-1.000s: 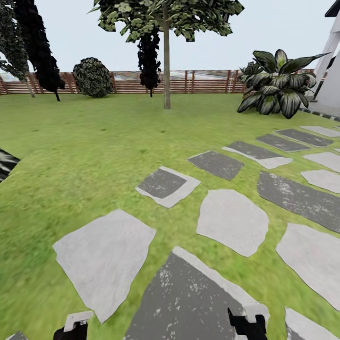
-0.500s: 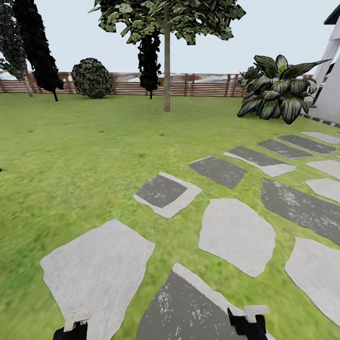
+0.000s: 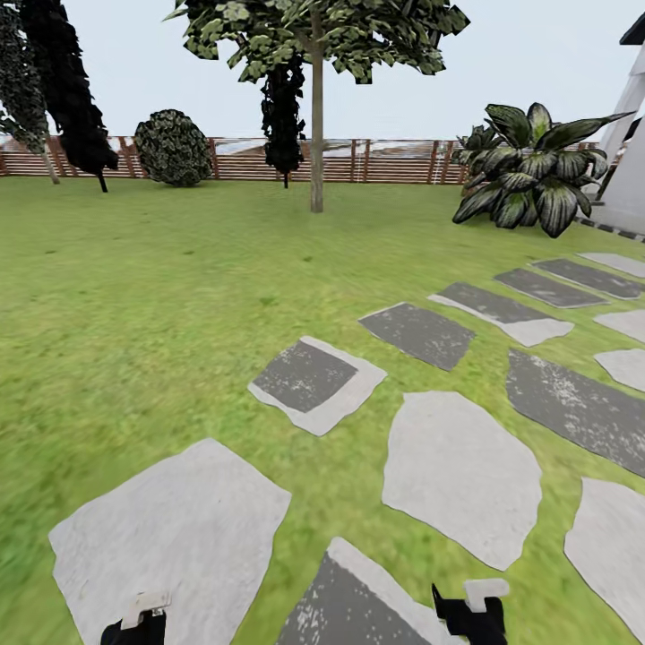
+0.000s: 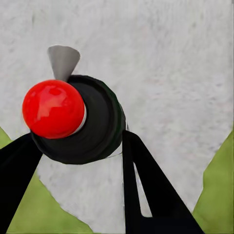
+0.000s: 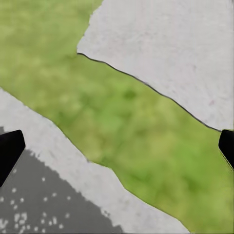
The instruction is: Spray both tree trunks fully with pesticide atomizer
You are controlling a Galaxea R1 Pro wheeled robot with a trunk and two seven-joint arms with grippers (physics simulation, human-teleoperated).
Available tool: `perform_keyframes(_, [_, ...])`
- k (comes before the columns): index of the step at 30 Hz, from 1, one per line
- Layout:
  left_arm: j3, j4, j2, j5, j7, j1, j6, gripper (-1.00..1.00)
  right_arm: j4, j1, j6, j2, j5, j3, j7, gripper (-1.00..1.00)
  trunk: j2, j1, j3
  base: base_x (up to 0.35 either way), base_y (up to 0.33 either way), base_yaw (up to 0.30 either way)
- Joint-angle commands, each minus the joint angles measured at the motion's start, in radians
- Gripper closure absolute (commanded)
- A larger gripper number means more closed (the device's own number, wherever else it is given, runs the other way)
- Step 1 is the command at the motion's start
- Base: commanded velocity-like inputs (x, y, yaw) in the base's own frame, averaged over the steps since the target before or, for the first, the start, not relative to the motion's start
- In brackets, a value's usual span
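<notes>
While the head camera looks out over the garden lawn (image 3: 134, 296), the left gripper (image 4: 78, 146) has its two dark fingers (image 4: 156, 195) closed against the sides of the pesticide atomizer (image 4: 92, 124), a dark green-black bottle with a glossy red top (image 4: 52, 108). What the bottle contains cannot be told from its opaque body. Seen along the left wrist, the bottle hangs above a pale grey paving stone (image 4: 161, 63), with green grass at both lower corners.

At the bottom edge of the head view, the left gripper (image 3: 139, 618) shows over a large pale stone (image 3: 170, 528), and the right gripper (image 3: 470, 609) sits beside a dark grey stone (image 3: 358, 600). Along the right wrist, the right gripper's fingertips (image 5: 7, 151) stand far apart at opposite edges with nothing between them, above a strip of grass between pale and dark paving.

Farther off, a tree (image 3: 313, 36) with a slim grey-brown trunk (image 3: 316, 134) rises from the grass before the brown slat fence (image 3: 385, 161). A round bush (image 3: 175, 148) stands near the fence to the left, and a broad-leaved plant (image 3: 528, 166) to the right.
</notes>
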Motion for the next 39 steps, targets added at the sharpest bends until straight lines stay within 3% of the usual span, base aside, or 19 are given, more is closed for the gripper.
perform_keyframes(1, [0.000, 0.001, 0.000, 0.002, 0.001, -0.001, -0.003, 1.00, 0.001, -0.001, -0.003, 0.000, 0.002, 0.000, 0.000, -1.00, 0.000, 0.000, -0.001, 0.339, 0.000, 0.000])
perform_keyframes(39, [0.000, 0.001, -0.002, 0.004, 0.001, -0.001, -0.003, 1.00, 0.001, -0.001, -0.003, 0.000, 0.002, 0.000, 0.000, -1.00, 0.000, 0.000, -0.001, 0.339, 0.000, 0.000])
